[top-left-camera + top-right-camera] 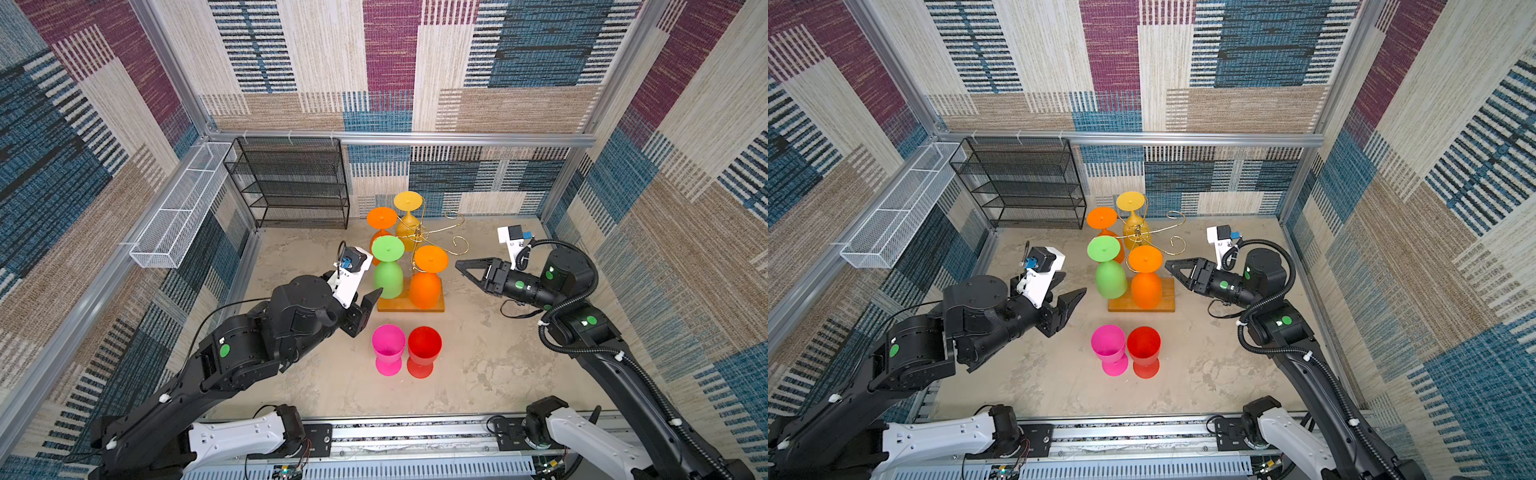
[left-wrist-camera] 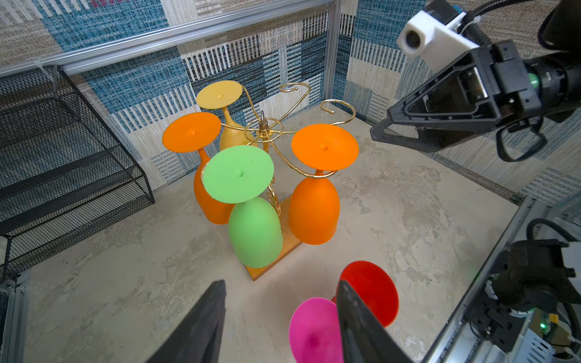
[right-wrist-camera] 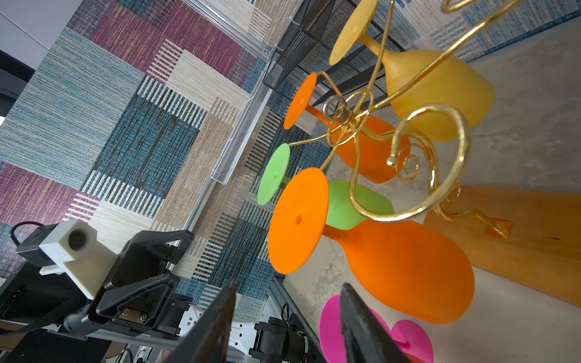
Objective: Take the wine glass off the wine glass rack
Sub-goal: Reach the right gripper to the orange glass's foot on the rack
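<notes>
Four wine glasses hang foot-up and bowl-down from the wine glass rack (image 1: 420,237), which stands on its wooden base (image 1: 437,306) near the middle of the table (image 1: 498,374). A yellow wine glass (image 1: 408,200) and a far orange wine glass (image 1: 381,218) hang at the back. A green wine glass (image 1: 388,279) hangs at the front left and a near orange wine glass (image 1: 424,291) at the front right. Two scroll arms on the rack's right side are bare. A pink wine glass (image 1: 388,345) and a red wine glass (image 1: 424,349) stand upright on the table just in front of the base, off the rack.

Both grippers are empty, with their jaws apart. The left gripper (image 1: 1071,286) sits high, to the left of the green glass; a sliver of table shows between them in a top view. The right gripper (image 1: 460,265) points at the near orange glass from its right. It is about as high, its tips about level with the foot disc and just beside it, not touching.

Each hung glass's long axis is vertical, with the stem caught in a wire curl. I judge the coming move to be a sideways close on bowl or stem, then a slide out through the curl's opening. Neither arm is clearly nearer, since each faces its own glass. Which way the curls open I cannot tell.
</notes>
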Available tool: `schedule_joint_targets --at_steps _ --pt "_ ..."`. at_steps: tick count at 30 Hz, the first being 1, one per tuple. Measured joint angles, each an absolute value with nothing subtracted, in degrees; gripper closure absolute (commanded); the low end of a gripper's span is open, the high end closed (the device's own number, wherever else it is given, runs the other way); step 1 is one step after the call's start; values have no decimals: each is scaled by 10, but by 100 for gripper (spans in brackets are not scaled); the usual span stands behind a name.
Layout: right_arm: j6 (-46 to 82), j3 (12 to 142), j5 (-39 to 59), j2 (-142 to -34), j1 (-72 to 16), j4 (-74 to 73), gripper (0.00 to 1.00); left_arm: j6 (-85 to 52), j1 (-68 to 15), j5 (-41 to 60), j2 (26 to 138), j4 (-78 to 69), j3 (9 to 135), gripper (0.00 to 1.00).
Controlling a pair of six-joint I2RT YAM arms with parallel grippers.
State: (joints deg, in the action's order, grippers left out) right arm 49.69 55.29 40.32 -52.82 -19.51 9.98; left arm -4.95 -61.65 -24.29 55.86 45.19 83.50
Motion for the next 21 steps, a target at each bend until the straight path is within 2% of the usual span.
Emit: schedule_joint_targets --at_steps 12,21 --pt "518 551 384 -577 -229 56 49 -33 -611 -251 548 437 833 40" --pt "521 555 376 -594 -232 40 55 -28 -606 -248 550 431 833 40"
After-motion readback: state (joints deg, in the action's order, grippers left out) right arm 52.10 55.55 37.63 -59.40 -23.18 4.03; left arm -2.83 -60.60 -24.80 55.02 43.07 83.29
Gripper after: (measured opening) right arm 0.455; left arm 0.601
